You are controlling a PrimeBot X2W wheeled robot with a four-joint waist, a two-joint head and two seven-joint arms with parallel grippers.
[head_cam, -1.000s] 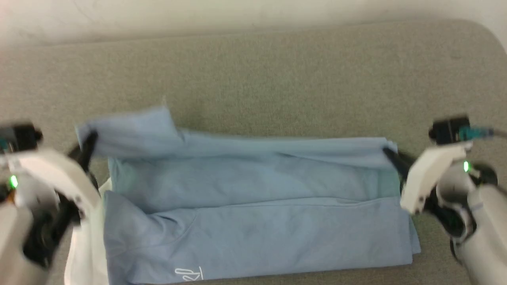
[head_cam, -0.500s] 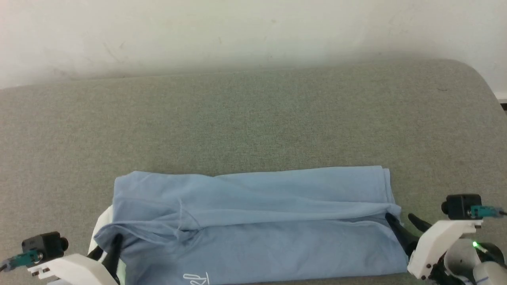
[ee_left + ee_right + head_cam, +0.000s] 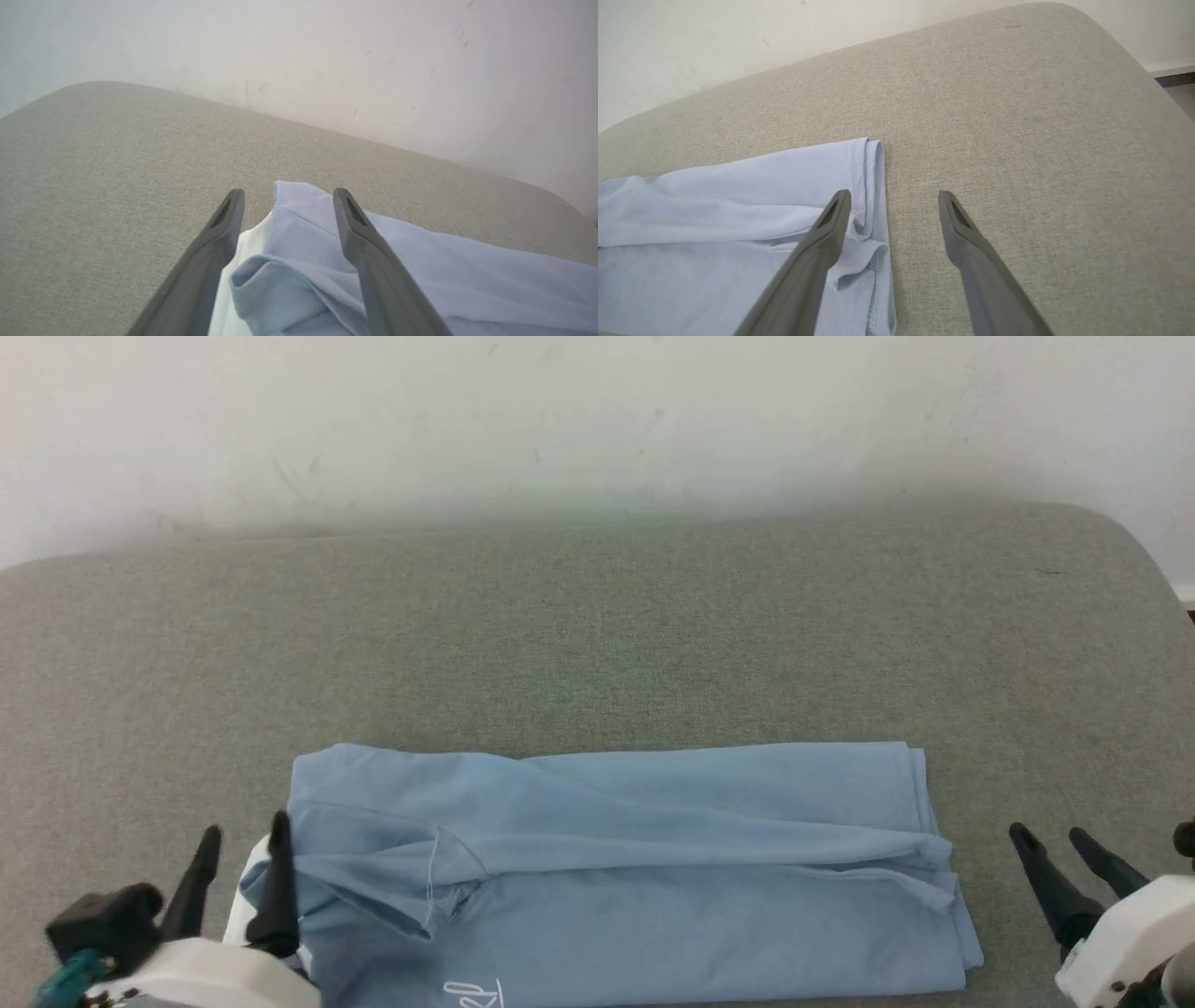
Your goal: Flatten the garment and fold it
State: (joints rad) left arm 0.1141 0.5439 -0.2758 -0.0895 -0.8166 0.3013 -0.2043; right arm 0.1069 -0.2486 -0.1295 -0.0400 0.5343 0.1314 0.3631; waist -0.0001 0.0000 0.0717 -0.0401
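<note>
The garment lies folded in a long band on the grey padded surface. The left gripper at its collar end and the right gripper beside the other end both gape wide, holding nothing.

Left gripper: two long black fingers are tapering to narrow tips.
Right gripper: a matching black pair is coming out of a boxy base.
Fingers: close up they are looking dark grey, each carrying a slot-shaped recess near the tip.
Shells: smooth white casings are covering both wrists.
Camera block: a small black box is sitting on the left shell.
Plug: a teal connector is sticking out beside it.
</note>
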